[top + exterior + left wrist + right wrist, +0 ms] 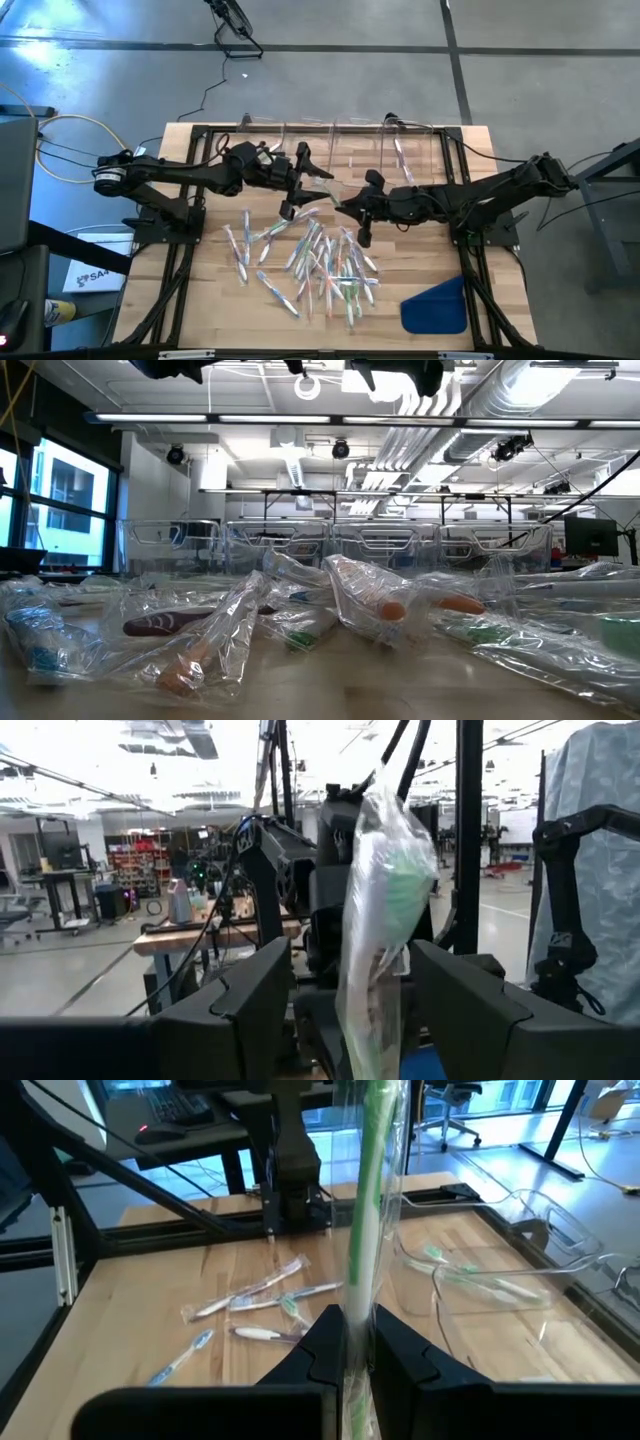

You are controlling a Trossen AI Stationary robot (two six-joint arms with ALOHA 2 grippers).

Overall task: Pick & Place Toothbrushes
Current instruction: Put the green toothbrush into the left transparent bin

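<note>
One camera looks straight down from above on the whole pale wooden slatted table [200, 300] and both dark arms. Another sits at tabletop height, very close to the scattered clear-wrapped toothbrushes [370, 600], facing level toward the clear plastic bins [330, 545] at the far edge. Each wrist camera looks forward past its own dark fingers, both closely framing one green wrapped toothbrush [372, 1200].

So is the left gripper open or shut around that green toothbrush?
Open. The left gripper has its fingers standing wide on either side of the wrapped green toothbrush, which the right gripper pinches.
</note>
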